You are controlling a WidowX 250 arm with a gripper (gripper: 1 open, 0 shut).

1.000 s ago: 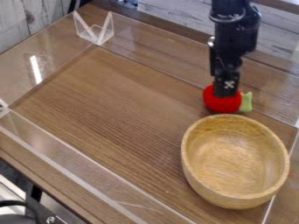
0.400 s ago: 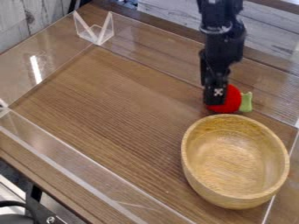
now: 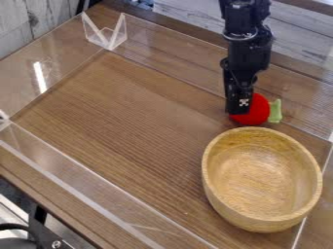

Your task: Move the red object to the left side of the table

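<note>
the arm comes in from the top edge, black, pointing straight down at the far right part of the table [image 3: 117,107]. its gripper [image 3: 240,105] sits low, right at the red object [image 3: 258,109], covering the fruit's left side. the fingers are dark and seen end-on from this angle, so i cannot tell how wide they stand or whether they have hold of the fruit; they look to be touching or just beside it. a small white mark shows on the gripper's lower body, something like a cross or an x, too small to read as a letter or a logo. no other writing or brand can be read anywhere.

the red object rests on the wood near the right wall, round and bright, with its pale green tuft [image 3: 276,115] poking out on the right. it lies just behind the bowl [image 3: 263,178], apart from its rim.

the bowl is large, tan wood, upright, in the near right corner with nothing in it.

the table is brown wood grain, ringed by low clear walls [image 3: 53,160]. a clear folded stand [image 3: 104,31] sits at the far left corner, well apart from the fruit.
</note>
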